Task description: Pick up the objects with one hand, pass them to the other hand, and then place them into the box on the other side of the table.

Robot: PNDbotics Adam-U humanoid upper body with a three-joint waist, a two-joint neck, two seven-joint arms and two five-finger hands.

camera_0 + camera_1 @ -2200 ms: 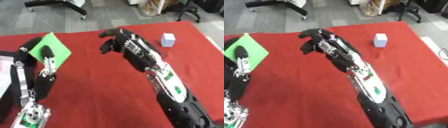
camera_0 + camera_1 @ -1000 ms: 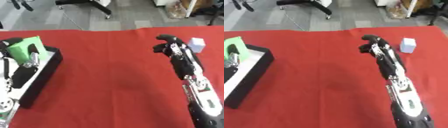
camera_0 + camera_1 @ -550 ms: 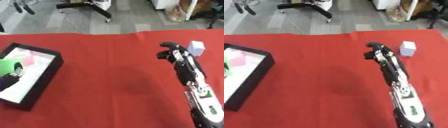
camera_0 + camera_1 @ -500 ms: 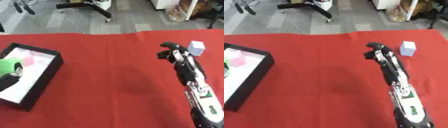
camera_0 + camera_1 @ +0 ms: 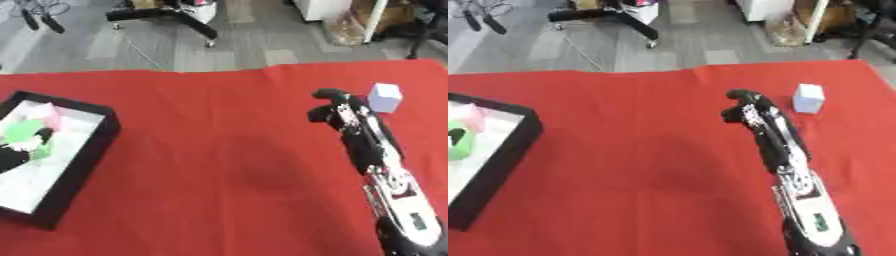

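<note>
Left eye view, box: the black box (image 5: 98, 145) sits at your left edge of the red table (image 5: 219, 165), white inside, a pink thing at its far corner.
Left eye view, left hand: your left hand (image 5: 16, 155) is inside the box with the green object (image 5: 26, 132) at its fingertips. I cannot tell whether the fingers are closed on it or already off it.
Left eye view, risk: if you lift before the fingers are clear of it, the green object comes back out or snags the box wall.
Right eye view, right hand: your right hand (image 5: 741, 107) is stretched over the table, fingers curled, holding nothing.
Right eye view, cube: the pale cube (image 5: 808, 98) stands near that hand, beyond it to the right, not touching.
Right eye view, risk: curled fingers may knock the cube towards the table edge; uncurl them first, then approach.
</note>
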